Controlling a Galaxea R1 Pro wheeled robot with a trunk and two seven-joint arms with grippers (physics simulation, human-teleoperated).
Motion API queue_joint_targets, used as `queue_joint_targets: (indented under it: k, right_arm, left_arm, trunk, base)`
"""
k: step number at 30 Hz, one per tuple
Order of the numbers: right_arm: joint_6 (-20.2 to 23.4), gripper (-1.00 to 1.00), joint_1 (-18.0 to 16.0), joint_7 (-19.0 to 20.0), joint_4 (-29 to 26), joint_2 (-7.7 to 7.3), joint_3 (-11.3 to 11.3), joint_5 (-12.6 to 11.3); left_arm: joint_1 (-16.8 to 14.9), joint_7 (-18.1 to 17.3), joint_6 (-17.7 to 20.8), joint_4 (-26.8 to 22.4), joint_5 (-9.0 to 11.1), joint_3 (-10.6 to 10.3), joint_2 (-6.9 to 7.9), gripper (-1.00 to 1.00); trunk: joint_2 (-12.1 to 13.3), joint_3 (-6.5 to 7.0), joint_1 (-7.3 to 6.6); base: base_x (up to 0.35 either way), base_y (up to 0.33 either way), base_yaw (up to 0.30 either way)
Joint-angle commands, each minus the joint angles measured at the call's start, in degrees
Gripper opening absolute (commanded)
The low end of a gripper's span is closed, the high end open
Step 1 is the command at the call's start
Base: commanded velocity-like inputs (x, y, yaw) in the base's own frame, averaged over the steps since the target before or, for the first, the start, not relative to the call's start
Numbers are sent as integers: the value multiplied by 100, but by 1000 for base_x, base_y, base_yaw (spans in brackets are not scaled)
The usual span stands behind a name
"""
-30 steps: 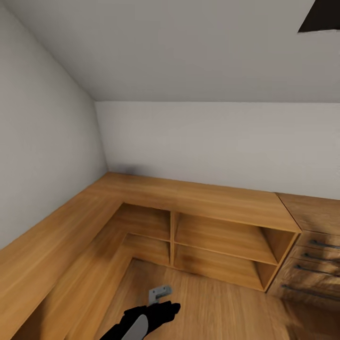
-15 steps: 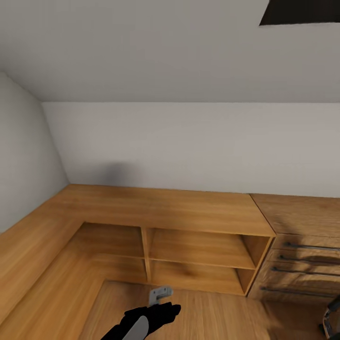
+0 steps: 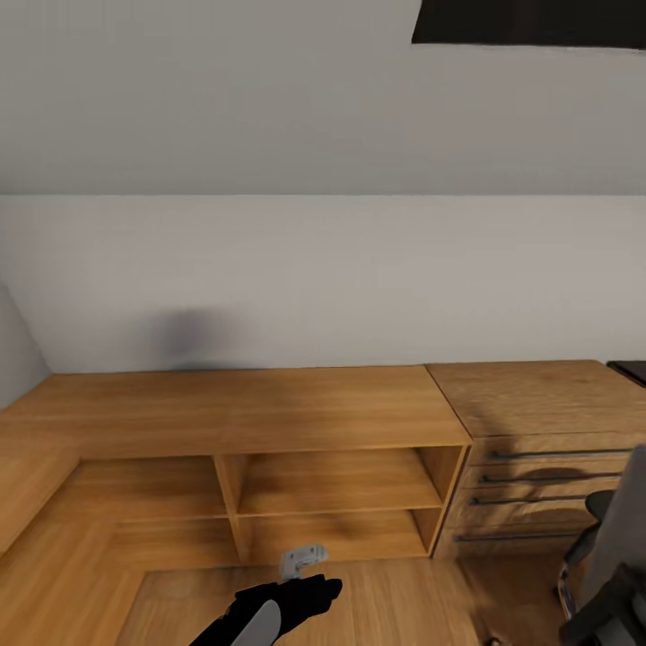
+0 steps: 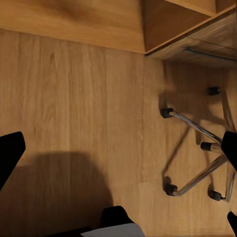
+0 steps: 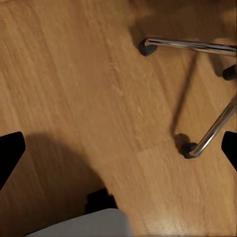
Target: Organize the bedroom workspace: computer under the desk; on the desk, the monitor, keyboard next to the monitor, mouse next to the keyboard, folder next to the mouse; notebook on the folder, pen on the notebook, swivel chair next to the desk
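Ahead of the robot, in the head view, a low wooden shelf unit (image 3: 332,489) runs along a plain pale wall (image 3: 323,278), its open compartments bare, and it turns a corner at the view's left. Just beside it on the right stands a wooden drawer unit (image 3: 538,449) with dark bar handles. At the far right edge part of the swivel chair (image 3: 615,556) comes into view: a grey back panel, a black armrest and a bit of chrome base over the wood floor (image 3: 395,601). A sliver of the black bench (image 3: 630,370) shows at the right edge, level with the drawer unit's top. A dark rectangle (image 3: 529,22) sits up on the sloped ceiling. Near the bottom centre a black arm segment with a small grey bracket (image 3: 301,561) reaches forward; which arm it is cannot be told. From the left wrist view, the left gripper (image 4: 118,153) hangs released over the floor, its black fingertips (image 4: 10,150) far apart at the two sides, with the chair's chrome star base (image 4: 202,148) and black casters near the drawer unit's foot. From the right wrist view, the right gripper (image 5: 118,155) is likewise spread wide and grasps nothing, above bare floor with chrome chair legs (image 5: 207,84) and casters nearby.
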Motion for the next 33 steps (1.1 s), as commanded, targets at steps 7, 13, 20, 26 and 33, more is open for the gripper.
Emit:
queue_joint_targets:
  k: [7, 13, 20, 26, 33]
  right_arm:
    - [50, 100, 1, -42, -19, -16, 30, -26]
    - [56, 100, -2, -41, -19, -17, 29, -30]
    - [56, 100, -3, -41, -19, -18, 29, -28]
    - [58, 100, -3, -39, -19, -23, 29, -28]
    - [68, 100, -3, 16, -19, -23, 26, -17]
  left_arm:
    - [-8, 56, 4, -5, 64, -11, -6, 100]
    - [-9, 61, 5, 25, 63, 8, -2, 100]
    - [-10, 55, 4, 34, 66, 12, -13, 100]
    - [-12, 53, 4, 36, 98, 4, -45, 100]
    - [-12, 52, 4, 36, 110, 6, -47, 100]
  trunk:
    - [-3, -5, 1]
    - [-3, -5, 1]
    - [-3, -5, 1]
    - [-3, -5, 1]
    - [-3, -5, 1]
  base:
    - [5, -3, -300]
    - [0, 0, -300]
    - [0, 0, -300]
    - [-48, 43, -300]
    - [-148, 232, -300]
